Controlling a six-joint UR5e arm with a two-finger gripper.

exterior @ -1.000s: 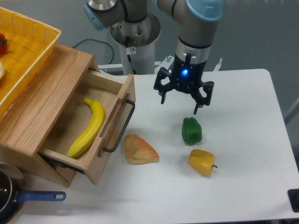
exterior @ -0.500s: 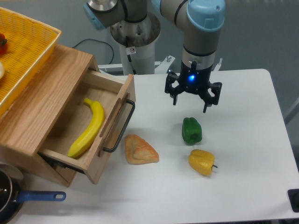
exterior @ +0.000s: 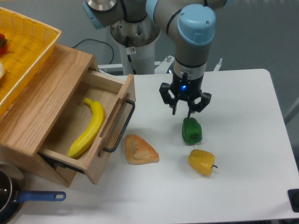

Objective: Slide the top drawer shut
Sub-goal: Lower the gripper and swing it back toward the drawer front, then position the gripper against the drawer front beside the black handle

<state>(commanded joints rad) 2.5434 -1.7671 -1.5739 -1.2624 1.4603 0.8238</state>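
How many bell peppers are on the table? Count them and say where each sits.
2. The green pepper sits on the white table, just below the end effector. The yellow pepper lies nearer the camera, right of the bread. None seems hidden.

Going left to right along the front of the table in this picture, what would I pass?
Pan handle → drawer → bread → yellow pepper
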